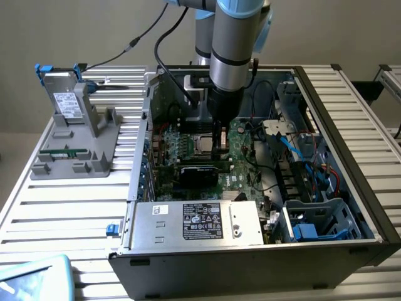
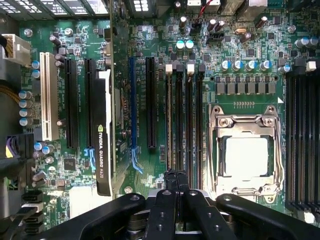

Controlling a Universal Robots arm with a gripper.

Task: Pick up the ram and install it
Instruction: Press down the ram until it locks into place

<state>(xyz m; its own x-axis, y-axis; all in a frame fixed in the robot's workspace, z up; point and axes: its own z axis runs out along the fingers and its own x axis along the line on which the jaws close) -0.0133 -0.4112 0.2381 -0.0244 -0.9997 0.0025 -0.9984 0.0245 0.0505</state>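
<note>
The ram (image 1: 62, 151) is a thin green stick lying flat in a slot of the grey fixture (image 1: 94, 135) on the table, at the exterior view's left, outside the computer case. My gripper (image 1: 218, 149) is far from it. It reaches down inside the open case over the motherboard, just beside the CPU socket (image 1: 199, 145). In the wrist view the gripper (image 2: 176, 175) is shut, its black fingers (image 2: 170, 200) pressed together with nothing between them. It hovers over the end of the black memory slots (image 2: 185, 120) next to the CPU socket (image 2: 245, 150).
A grey drive (image 1: 64, 97) with a white sticker and blue tabs stands upright on the fixture. Inside the case are a graphics card (image 2: 102, 150), the power supply (image 1: 194, 222), blue cables (image 1: 301, 147) and a drive cage (image 1: 319, 222). The case walls (image 1: 147, 119) ring the motherboard.
</note>
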